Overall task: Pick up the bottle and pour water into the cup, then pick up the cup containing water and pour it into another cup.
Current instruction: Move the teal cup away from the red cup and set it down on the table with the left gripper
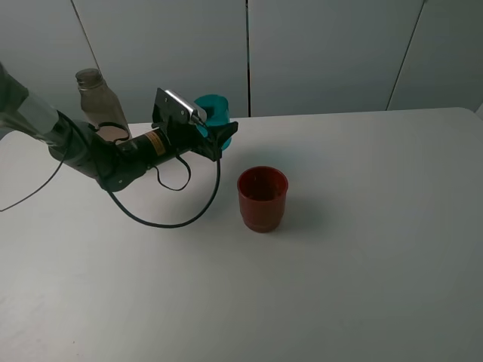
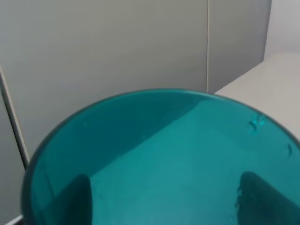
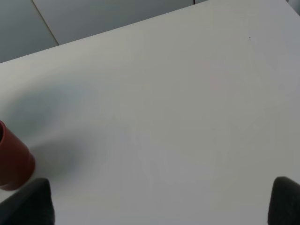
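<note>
My left gripper (image 1: 217, 132) is shut on the teal cup (image 1: 213, 110) and holds it off the table, behind and left of the red cup (image 1: 263, 197). In the left wrist view the teal cup (image 2: 164, 154) fills the frame, and my dark fingers (image 2: 77, 197) show through its wall on both sides. Whether it holds water I cannot tell. The smoky-grey bottle (image 1: 95, 102) stands upright at the far left, behind my left arm. The red cup (image 3: 11, 161) also shows at the edge of the right wrist view. My right gripper (image 3: 159, 206) is open and empty over bare table.
The white table (image 1: 362, 256) ends at a grey panelled wall (image 1: 317, 53) close behind the bottle and the teal cup. A black cable (image 1: 170, 222) loops down from my left arm onto the table, left of the red cup.
</note>
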### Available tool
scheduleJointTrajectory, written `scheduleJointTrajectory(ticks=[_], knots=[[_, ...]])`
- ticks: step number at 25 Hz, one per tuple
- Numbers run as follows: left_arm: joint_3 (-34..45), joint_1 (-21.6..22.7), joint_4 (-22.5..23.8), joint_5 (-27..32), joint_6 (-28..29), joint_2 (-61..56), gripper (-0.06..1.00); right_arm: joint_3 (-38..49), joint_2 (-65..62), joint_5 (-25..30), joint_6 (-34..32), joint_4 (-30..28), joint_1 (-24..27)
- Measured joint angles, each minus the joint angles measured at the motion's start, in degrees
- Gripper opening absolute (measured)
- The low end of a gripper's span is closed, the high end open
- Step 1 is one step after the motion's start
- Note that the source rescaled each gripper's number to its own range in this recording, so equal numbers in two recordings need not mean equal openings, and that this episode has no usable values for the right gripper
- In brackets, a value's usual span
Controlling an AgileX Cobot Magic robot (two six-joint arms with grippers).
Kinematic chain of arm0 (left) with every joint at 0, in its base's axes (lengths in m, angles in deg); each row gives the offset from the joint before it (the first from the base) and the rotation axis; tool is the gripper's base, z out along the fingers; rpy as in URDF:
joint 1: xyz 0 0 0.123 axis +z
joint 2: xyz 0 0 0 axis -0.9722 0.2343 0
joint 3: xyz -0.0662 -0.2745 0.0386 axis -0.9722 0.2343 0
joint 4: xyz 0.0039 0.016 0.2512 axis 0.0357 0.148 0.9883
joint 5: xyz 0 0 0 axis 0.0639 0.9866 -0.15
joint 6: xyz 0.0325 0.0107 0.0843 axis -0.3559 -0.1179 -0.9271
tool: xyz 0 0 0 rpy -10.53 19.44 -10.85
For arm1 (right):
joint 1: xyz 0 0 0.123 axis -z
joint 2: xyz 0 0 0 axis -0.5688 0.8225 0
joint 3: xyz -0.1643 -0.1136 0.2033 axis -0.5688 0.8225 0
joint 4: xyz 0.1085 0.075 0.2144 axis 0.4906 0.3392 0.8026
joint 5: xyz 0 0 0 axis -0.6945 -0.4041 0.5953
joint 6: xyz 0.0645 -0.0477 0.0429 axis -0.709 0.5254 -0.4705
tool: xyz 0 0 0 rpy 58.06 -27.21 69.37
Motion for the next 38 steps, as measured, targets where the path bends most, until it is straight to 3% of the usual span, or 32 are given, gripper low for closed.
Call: scheduleJointTrajectory(ticks=[6, 12, 15, 23, 38], knots=[[-3.19, 0.00, -0.22, -2.18, 6.98, 3.36, 0.09, 0.00, 0.00, 0.00, 0.00, 0.00, 0.00], [-4.21, 0.00, -0.61, -2.47, 8.17, 6.19, 0.09, 0.00, 0.00, 0.00, 0.00, 0.00, 0.00], [-4.21, 0.00, -0.94, -2.59, 7.68, 7.19, 0.09, 0.00, 0.00, 0.00, -0.13, 0.00, 0.00], [-4.21, 0.00, -0.74, -2.59, -0.26, 7.42, 0.09, 0.00, 0.00, 0.00, -0.11, 0.00, 0.00], [-4.33, 0.91, -0.74, -4.80, 1.21, 8.96, 0.09, 0.00, 0.00, 0.00, -0.11, 0.00, 0.00]])
